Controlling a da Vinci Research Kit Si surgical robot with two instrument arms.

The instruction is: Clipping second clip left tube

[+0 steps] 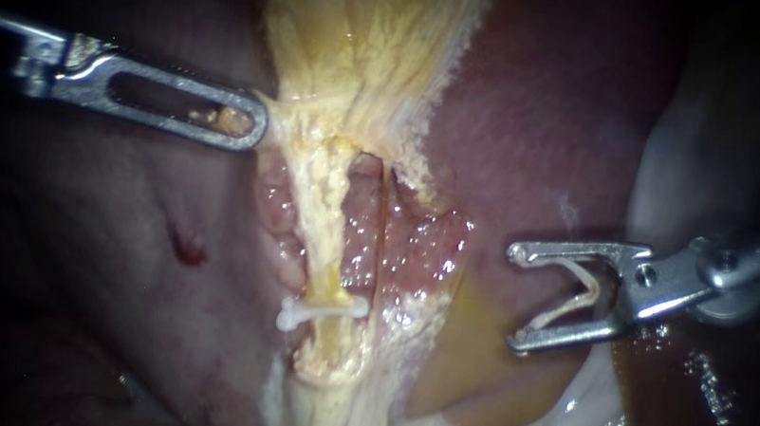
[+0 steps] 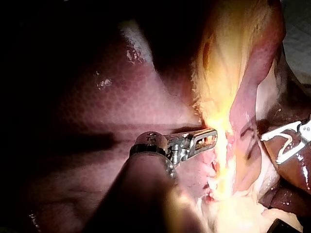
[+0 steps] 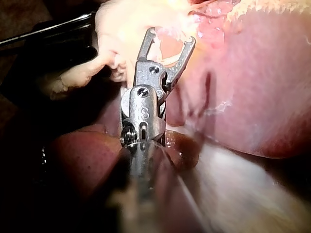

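The left tube, a pale yellow strand, runs down from the gallbladder and carries one white clip across its lower part. My left instrument has its slotted jaws shut on yellow gallbladder tissue just above the tube; the left wrist view shows this grip too. My right instrument stands apart to the right of both tubes, over the liver. Its jaws stand wide apart and hold an open white clip seated between them, also seen in the right wrist view.
A thinner right tube lies beside the left one, with glistening pink raw tissue between and around them. Dark red liver lies behind. A small blood spot marks the tissue at the left.
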